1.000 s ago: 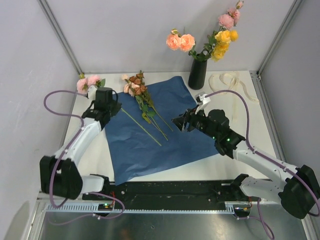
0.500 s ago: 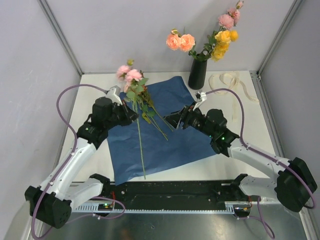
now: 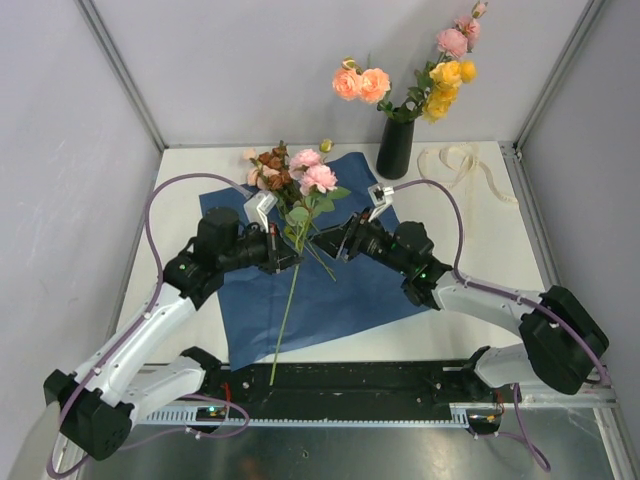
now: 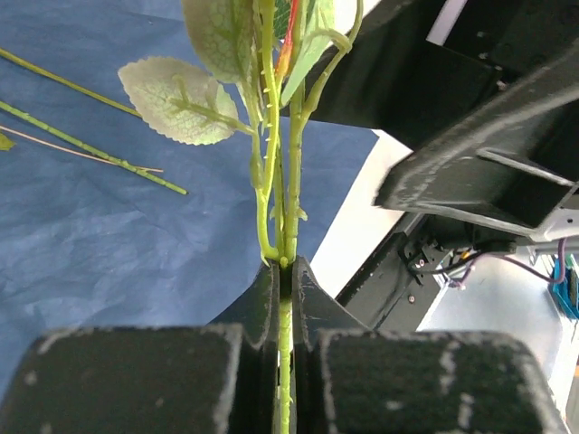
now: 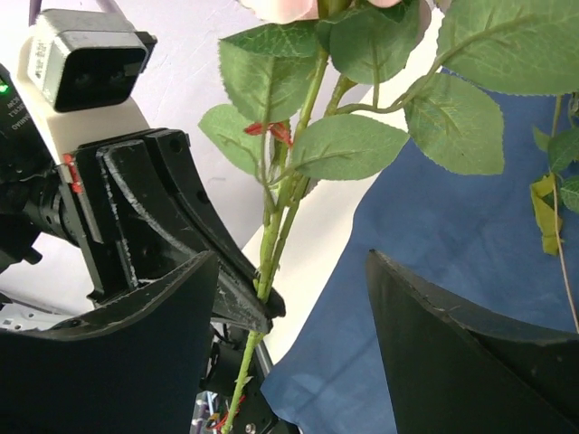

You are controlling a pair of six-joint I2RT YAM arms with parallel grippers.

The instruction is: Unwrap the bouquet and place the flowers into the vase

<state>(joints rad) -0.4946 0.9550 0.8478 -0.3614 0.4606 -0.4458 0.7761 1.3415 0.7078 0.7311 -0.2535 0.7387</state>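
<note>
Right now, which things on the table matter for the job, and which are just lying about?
Job: pink roses in the left gripper; loose brownish-red roses; black vase.
Lying about: blue paper; cream ribbon.

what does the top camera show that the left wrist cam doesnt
Only the top external view: the vase with flowers in it, the cream ribbon on the table, and the pink rose heads on top of the raised stem.
Only the left wrist view: the left gripper shut on the thin green stem, seen right at the contact point.
Both: the blue paper, the loose stems lying on it, and the held stem.
</note>
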